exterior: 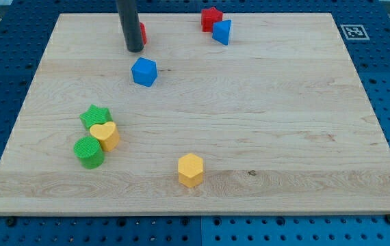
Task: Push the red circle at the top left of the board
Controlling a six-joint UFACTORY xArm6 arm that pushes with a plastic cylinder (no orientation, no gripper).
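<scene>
The red circle point(142, 33) is near the view's top, left of centre, mostly hidden behind the dark rod; only its right edge shows. My tip point(134, 49) rests on the board right in front of it, touching or nearly touching it on its left-lower side. A blue cube-like block point(144, 72) lies just below the tip.
A red block point(211, 18) and a blue block point(222, 32) sit together at the view's top centre-right. A green star point(96, 117), a yellow heart point(105, 135) and a green cylinder point(89, 152) cluster at lower left. A yellow hexagon point(190, 169) lies at bottom centre.
</scene>
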